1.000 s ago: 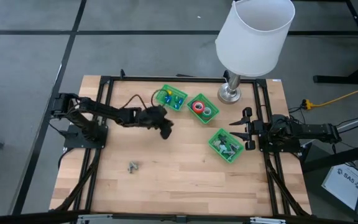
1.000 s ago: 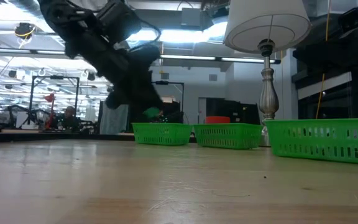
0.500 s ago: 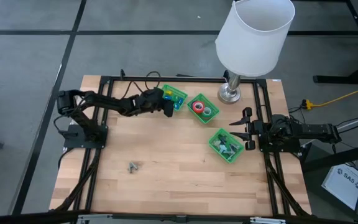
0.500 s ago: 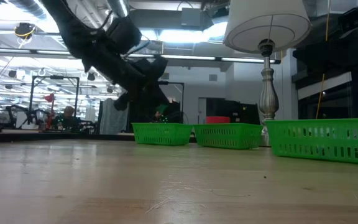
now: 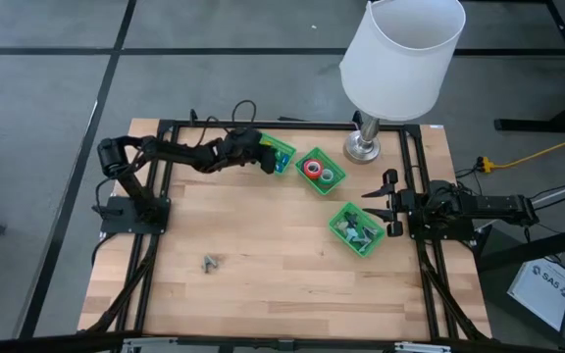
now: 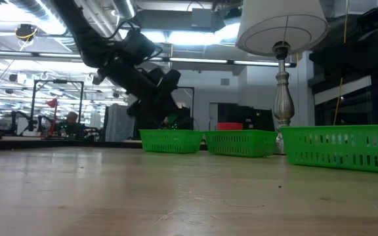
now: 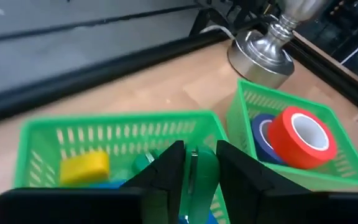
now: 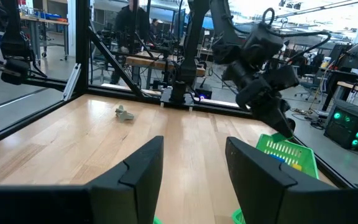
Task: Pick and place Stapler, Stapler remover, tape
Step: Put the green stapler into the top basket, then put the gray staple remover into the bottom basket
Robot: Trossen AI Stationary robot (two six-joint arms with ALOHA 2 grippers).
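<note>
My left gripper (image 5: 264, 163) reaches over the far-left green tray (image 7: 117, 140) with a small, narrow green stapler (image 7: 201, 177) between its fingers. A yellow block (image 7: 86, 167) and other coloured pieces lie in that tray. The tray beside it (image 5: 320, 172) holds a red tape roll (image 7: 303, 137) and a blue one (image 7: 263, 130). A small grey stapler remover (image 5: 209, 262) lies on the bare wood near the table's left front. At the table's right edge my right gripper (image 5: 386, 201) waits open, with nothing between its fingers. My left gripper has the green stapler (image 7: 197, 168) pinched between its two fingers, which slant down from the table's left side. The stapler stands on edge in the gap, above the tray's inside. The fingers hide whether it touches the pieces below.
A third green tray (image 5: 335, 222) with grey pieces stands in front of my right gripper. A lamp with a white shade (image 5: 400, 54) and a metal foot (image 5: 363, 147) stands at the far edge beside the trays. Bare wood lies in the table's middle and front.
My left gripper has swung from over the table's middle toward the far edge, carrying the green stapler, and now hangs over the far-left tray. It has tipped up toward level on the way.
</note>
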